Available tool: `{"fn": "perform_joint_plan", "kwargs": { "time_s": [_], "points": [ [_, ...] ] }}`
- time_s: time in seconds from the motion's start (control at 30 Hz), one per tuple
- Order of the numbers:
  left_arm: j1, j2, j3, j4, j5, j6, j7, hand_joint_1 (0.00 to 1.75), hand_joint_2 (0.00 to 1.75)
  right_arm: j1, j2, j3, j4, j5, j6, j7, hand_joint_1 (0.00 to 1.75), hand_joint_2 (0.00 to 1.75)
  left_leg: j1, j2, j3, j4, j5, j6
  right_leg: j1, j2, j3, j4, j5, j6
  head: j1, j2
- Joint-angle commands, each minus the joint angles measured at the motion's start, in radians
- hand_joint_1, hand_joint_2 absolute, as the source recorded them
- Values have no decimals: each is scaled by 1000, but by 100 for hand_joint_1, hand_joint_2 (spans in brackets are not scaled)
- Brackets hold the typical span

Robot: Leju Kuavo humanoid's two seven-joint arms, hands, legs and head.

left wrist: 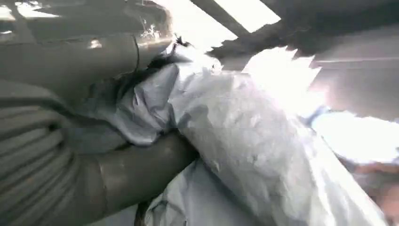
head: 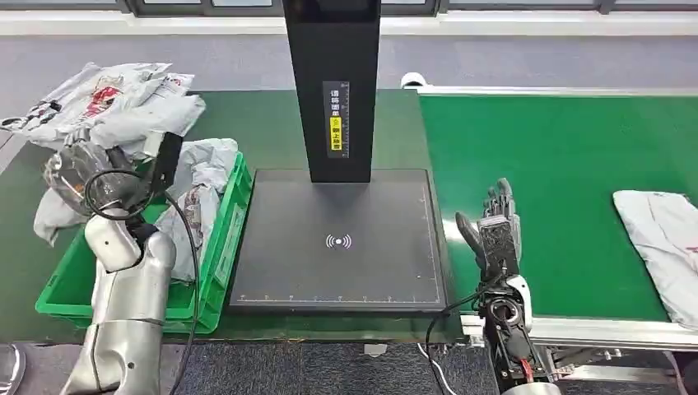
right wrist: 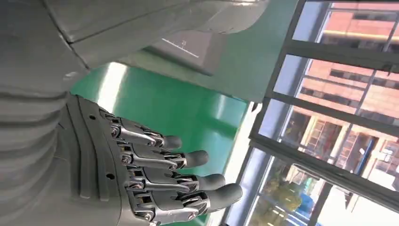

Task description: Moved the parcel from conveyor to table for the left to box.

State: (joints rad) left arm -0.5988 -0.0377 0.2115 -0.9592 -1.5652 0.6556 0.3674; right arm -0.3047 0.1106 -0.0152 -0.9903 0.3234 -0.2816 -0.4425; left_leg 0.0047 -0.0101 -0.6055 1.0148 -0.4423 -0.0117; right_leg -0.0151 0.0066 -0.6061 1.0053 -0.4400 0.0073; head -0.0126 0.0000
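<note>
— Where's the parcel?

— A grey parcel (head: 103, 111) is up at the left hand (head: 82, 169), raised over the green box (head: 221, 247) at the left of the desk (head: 272, 132). In the left wrist view the crumpled grey plastic (left wrist: 226, 127) sits pressed between the thick grey thumb and the hand's ribbed cover, so the hand grips it.

— Anything already in the box?

— Yes, more crumpled grey bags (head: 202, 177) lie in it, just beside the left arm.

— And the right hand?

— The right hand (head: 494, 226) holds nothing. It hovers at the near left edge of the green conveyor (head: 560, 164), its fingers (right wrist: 188, 174) straight and a little apart.

— Is there anything on the conveyor?

— One flat pale bag (head: 663, 239) lies at the far right of the belt, well apart from the right hand.

— What's between the box and the conveyor?

— A black scanner pad (head: 337, 271) with a black post (head: 329, 49) rising from its far side.
</note>
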Motion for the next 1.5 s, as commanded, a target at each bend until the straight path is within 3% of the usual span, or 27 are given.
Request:
{"fn": "perform_joint_plan", "kwargs": {
  "time_s": [0.03, 0.13, 0.27, 0.5, 0.53, 0.57, 0.63, 0.67, 0.77, 0.87, 1.5],
  "points": [
    [-100, 82, -191, 520, 42, -206, -28, 175, 175, -83, 22, -63, 82, 25, 19, 3, 0, 175, 1, 1, 3, -3, 2, -1, 2, -1, 3, -3, 1, -1, 0, 0],
    [-108, 86, -199, 525, 29, -230, -28, 175, 175, -76, 22, -66, 73, 25, 22, 3, 0, 175, 1, 0, 3, -2, 2, -1, 2, -1, 4, -3, 1, -1, 0, 0],
    [-109, 46, -155, 557, 63, -438, -130, 175, 175, -93, 25, -82, 65, 53, 39, 26, 0, 175, 1, 0, 1, 0, 1, -1, 1, 0, 2, -1, 1, -1, 0, 0],
    [-103, 44, -158, 556, 56, -443, -121, 175, 175, -96, 27, -84, 75, 59, 41, 27, 0, 175, 1, -2, 2, -2, 1, -1, 1, -3, 4, -2, 1, -1, 0, 0],
    [-103, 45, -163, 556, 52, -450, -130, 155, 175, -97, 28, -84, 76, 60, 41, 26, 0, 175, 0, -2, 1, 0, 1, 0, 0, -2, 2, -1, 1, -1, 0, 0],
    [-91, 24, -113, 528, 125, -413, -210, 0, 175, -88, 28, -88, 69, 64, 36, 26, 0, 175, 0, -1, 1, -1, 1, 0, 0, -2, 3, -1, 1, -1, 0, 0],
    [-82, -6, -72, 494, 203, -363, -293, 0, 175, -54, 22, -92, 39, 65, 38, 26, 0, 175, 1, 0, 3, -2, 2, 0, 1, -2, 4, -3, 2, -1, 0, 0],
    [-80, -16, -64, 478, 227, -330, -315, 0, 0, -31, 20, -94, 13, 63, 37, 27, 0, 175, 1, -2, 3, -3, 2, 0, 1, -4, 5, -4, 2, -1, 0, 0],
    [-70, -45, -28, 366, 342, -160, -406, 0, 0, 13, 17, -98, -37, 59, 41, 31, 0, 175, 1, -9, 1, -2, 3, 1, 1, -10, 5, -3, 0, -1, 0, 0],
    [-42, -49, -21, 238, 535, -89, -531, 0, 0, 29, 16, -92, -57, 53, 39, 41, 0, 175, 1, -12, -2, 1, 3, 1, 1, -13, 3, -1, -1, 0, 0, 0],
    [-29, -41, -41, 220, 555, -95, -523, 0, 0, 23, 15, -89, -51, 51, 36, 42, 0, 175, 1, -5, 0, -1, 2, 1, 1, -6, 3, -3, 0, 0, 0, 0]
  ]
}}
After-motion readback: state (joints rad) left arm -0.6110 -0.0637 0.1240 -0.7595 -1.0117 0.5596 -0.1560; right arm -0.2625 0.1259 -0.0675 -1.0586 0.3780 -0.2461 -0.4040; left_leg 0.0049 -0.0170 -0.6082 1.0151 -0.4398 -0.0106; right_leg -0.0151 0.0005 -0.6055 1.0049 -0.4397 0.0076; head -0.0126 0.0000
